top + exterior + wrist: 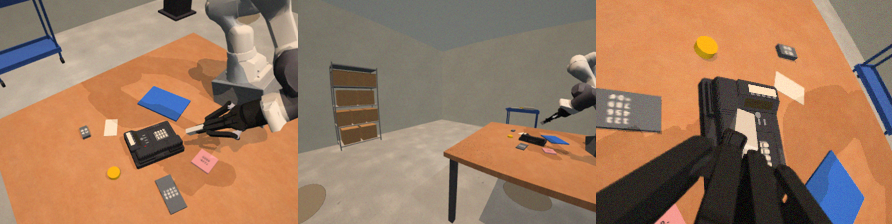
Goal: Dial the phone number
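Desk phone [154, 144], black, white keypad [161, 134], handset cradled; pincer [193, 130] fully closed, empty.

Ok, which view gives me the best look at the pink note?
The top view: the pink note lies whole and unobstructed, its digits faint. The exterior view shows a distant pink sliver; the wrist view catches only a corner beneath the shut hand.

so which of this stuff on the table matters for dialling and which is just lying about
For the job:
desk phone
pink note
gripper, shut and empty

Lying about:
blue pad
yellow disc
grey remote
small grey keypad
blank cream card
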{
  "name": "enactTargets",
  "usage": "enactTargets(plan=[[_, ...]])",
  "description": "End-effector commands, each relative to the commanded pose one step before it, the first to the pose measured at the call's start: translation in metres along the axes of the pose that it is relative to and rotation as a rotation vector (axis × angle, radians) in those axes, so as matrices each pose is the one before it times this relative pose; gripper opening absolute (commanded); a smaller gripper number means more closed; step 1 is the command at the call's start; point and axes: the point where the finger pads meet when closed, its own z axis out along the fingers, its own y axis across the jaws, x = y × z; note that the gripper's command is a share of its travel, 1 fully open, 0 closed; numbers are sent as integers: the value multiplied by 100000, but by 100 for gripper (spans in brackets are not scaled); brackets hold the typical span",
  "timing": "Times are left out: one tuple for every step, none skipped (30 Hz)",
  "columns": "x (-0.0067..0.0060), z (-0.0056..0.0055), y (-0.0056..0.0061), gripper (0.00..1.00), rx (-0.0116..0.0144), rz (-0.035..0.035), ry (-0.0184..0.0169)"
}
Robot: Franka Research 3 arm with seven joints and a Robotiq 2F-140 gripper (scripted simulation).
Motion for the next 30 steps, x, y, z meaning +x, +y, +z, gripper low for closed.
enactTargets(plan=[[-115,-49,-62,0,125,-3330,-647],[0,0,0,0,0,0,0],[0,0,0,0,0,0,0],[0,0,0,0,0,0,0],[0,0,0,0,0,0,0],[0,0,0,0,0,0,0],[0,0,0,0,0,0,0],[0,0,0,0,0,0,0],[0,0,0,0,0,0,0],[0,0,0,0,0,0,0],[0,0,0,0,0,0,0],[0,0,0,0,0,0,0],[-2860,-100,1661,0,751,-10578,-13642],[0,0,0,0,0,0,0],[0,0,0,0,0,0,0],[0,0,0,0,0,0,0],[0,0,0,0,0,0,0],[0,0,0,0,0,0,0],[0,0,0,0,0,0,0],[0,0,0,0,0,0,0],[0,0,0,0,0,0,0],[0,0,0,0,0,0,0],[0,0,0,0,0,0,0],[0,0,0,0,0,0,0],[0,0,0,0,0,0,0],[0,0,0,0,0,0,0],[0,0,0,0,0,0,0],[0,0,0,0,0,0,0],[0,0,0,0,0,0,0],[0,0,0,0,0,0,0]])
